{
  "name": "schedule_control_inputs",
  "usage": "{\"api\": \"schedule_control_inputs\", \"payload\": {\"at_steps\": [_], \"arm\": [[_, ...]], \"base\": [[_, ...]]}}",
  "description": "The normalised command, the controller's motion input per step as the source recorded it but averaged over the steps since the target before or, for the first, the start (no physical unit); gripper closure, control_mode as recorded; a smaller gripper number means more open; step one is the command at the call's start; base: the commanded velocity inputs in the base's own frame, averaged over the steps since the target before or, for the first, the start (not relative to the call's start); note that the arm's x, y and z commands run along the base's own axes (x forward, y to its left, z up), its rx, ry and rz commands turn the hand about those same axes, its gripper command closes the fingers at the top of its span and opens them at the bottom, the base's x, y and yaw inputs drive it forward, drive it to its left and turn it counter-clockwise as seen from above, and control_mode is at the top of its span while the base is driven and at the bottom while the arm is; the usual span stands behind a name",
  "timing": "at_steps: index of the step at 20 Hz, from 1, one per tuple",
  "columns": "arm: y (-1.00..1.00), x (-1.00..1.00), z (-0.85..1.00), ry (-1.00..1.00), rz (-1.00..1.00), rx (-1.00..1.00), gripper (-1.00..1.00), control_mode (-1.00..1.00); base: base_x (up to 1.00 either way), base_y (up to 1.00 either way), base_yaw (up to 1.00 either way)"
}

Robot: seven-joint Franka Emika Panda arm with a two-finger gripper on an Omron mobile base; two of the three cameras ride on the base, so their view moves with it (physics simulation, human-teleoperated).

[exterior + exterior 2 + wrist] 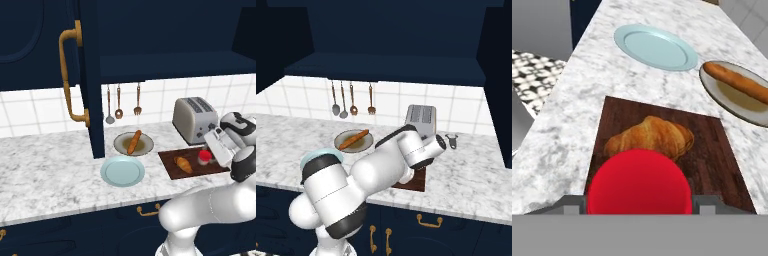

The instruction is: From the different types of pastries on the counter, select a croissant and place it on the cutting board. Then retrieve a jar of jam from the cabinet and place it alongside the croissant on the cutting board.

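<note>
Croissant placed; jam at the board, release pending.

Croissant (183,164) lies on the board (172,171), near its middle, so I count the first half of the task done. The board sits toward the front edge of the surface (45,170), in front of the toaster (194,119). My claw (209,154) is over the board's right part, clenched on the jam (204,157); in the hand view the red lid (639,182) sits between my two fingertips (572,205), with the croissant just beyond it. I cannot tell whether the jar's base touches the wood yet. The cabinet door (87,75) stands open. Stick loaf (134,142) rests untouched on the beige plate (145,148); the blue plate (122,171) is nearer the front edge. Left, as I judge it: seat the jar beside the croissant, let go, withdraw.
</note>
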Motion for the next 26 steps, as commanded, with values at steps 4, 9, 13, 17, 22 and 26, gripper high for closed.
{"api": "schedule_control_inputs", "payload": {"at_steps": [4, 9, 13, 17, 22, 26], "arm": [[0.05, 0.03, 0.0, -0.01, 0.0, 0.0, -1.0, -1.0], [0.0, 0.01, 0.0, -0.03, 0.0, 0.0, -1.0, -1.0], [0.0, 0.01, 0.0, -0.05, 0.0, 0.0, -1.0, -1.0], [0.0, 0.02, 0.0, -0.04, 0.0, 0.0, -1.0, -1.0], [-0.46, 0.03, 0.06, -0.01, 0.0, 0.08, -1.0, -1.0], [-1.0, 0.0, 0.26, 0.0, 0.0, 0.26, -1.0, -1.0]], "base": [[0.0, 0.0, 0.0], [0.0, 0.0, 0.0], [0.0, 0.0, 0.0], [0.0, 0.0, 0.0], [0.0, 0.0, 0.0], [0.0, 0.0, 0.0]]}}
